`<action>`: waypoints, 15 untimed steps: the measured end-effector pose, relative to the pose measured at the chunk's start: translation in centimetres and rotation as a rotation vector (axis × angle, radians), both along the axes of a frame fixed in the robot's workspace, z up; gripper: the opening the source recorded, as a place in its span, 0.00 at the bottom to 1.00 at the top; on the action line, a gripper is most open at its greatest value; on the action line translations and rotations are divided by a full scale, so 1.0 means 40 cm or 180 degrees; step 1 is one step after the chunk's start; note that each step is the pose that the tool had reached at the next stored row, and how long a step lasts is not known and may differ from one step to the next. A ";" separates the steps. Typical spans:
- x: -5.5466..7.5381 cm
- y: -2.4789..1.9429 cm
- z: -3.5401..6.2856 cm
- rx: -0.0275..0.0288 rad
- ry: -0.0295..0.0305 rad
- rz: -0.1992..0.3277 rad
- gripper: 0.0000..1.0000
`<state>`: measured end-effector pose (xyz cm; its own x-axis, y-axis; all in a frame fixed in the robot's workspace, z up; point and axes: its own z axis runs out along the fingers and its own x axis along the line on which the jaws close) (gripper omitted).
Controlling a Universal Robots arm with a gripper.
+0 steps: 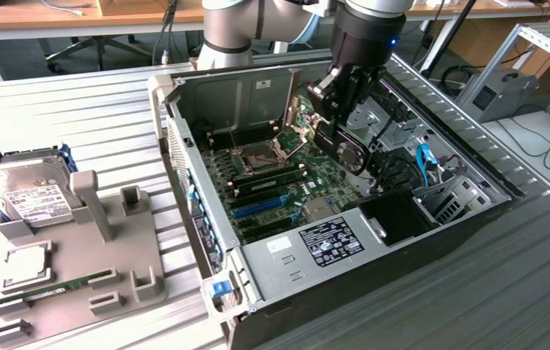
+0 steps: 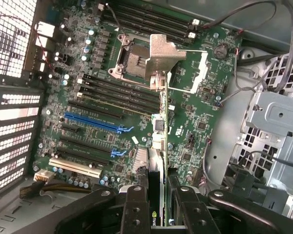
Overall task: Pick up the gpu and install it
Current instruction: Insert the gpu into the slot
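**Gpu in the jaws, hanging over the board**

Exterior view. We see the gripper (image 1: 345, 120) down inside the open case (image 1: 353, 292), jaws closed partway onto the gpu (image 1: 353, 157). The card hangs below it with its round fan showing, clear of the board (image 1: 275, 175). The blue slot (image 1: 255, 208) lies toward the exterior view's left of the card and nearer the camera, apart from it. The case rests on a ribbed metal table (image 1: 470, 306). A grey tray (image 1: 80, 292) with a drive (image 1: 32, 197) sits at the exterior view's left, and there are desks behind.

Wrist view. We look along the card edge-on. The fingers (image 2: 136, 209) pinch it on both faces. Its long axis runs straight away from the gripper and ends at the silver bracket (image 2: 163, 53), seen against the socket. The blue slot lies off to one side. We judge its line skewed to the card's edge — not parallel.
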<state>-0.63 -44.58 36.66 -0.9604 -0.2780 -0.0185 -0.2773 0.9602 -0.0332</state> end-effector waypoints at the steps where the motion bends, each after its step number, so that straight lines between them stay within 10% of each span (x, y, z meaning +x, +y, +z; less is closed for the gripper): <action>1: 0.000 0.000 0.000 0.0000 0.0000 0.0004 0.26; 15: 0.000 0.000 0.000 0.0000 0.0000 0.0064 0.26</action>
